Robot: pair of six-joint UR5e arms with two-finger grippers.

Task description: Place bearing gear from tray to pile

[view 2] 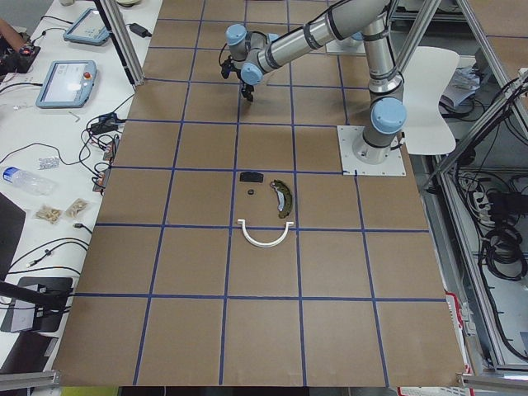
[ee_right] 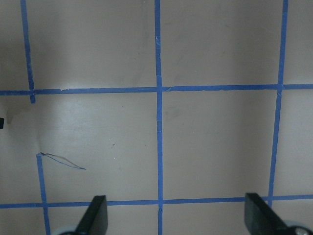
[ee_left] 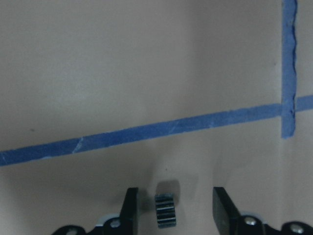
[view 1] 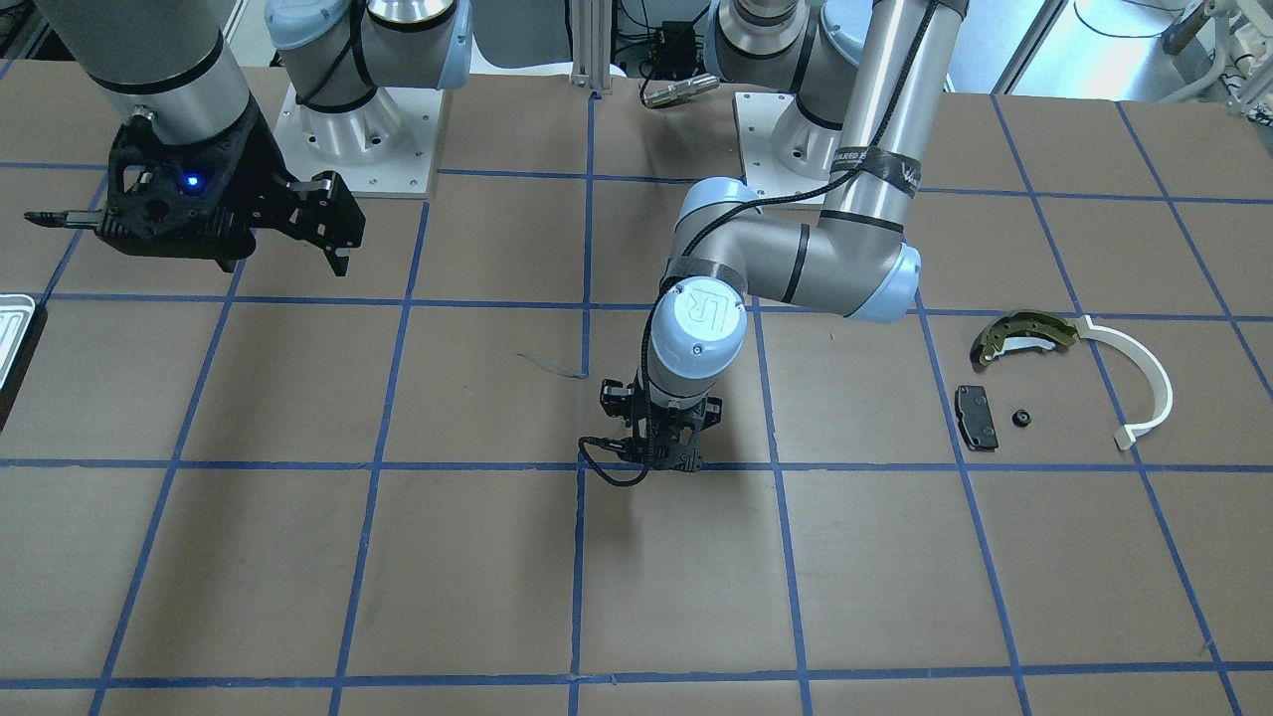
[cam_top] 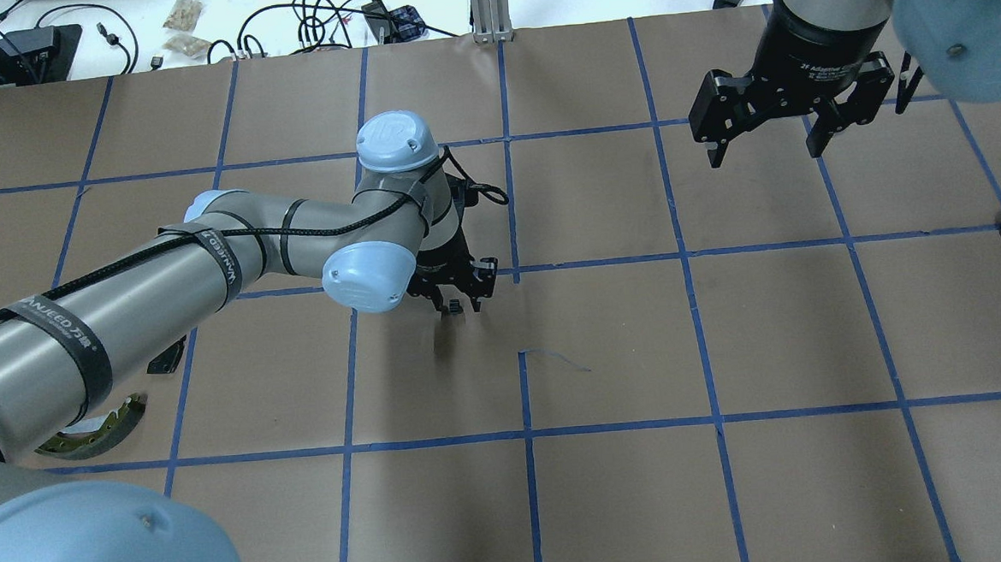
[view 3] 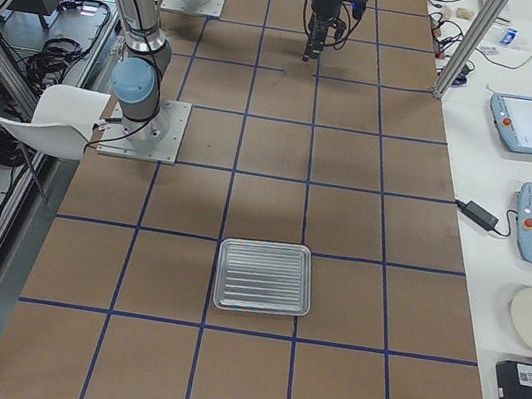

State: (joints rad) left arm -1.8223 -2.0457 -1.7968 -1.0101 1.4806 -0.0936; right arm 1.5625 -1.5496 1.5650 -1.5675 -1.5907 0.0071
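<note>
Left gripper (ee_left: 174, 194), jaws parted around the small dark toothed bearing gear (ee_left: 165, 211) on edge: off-centre closing could roll it away.

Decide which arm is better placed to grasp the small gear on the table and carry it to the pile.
Left. The left gripper straddles the gear with open jaws, and the pile lies on that arm's side. The right gripper hangs open, raised and far from the gear.

Blue tape lines (ee_right: 157, 89) grid the brown table (cam_top: 632, 497), with a white chair (view 3: 51, 117) beside it
</note>
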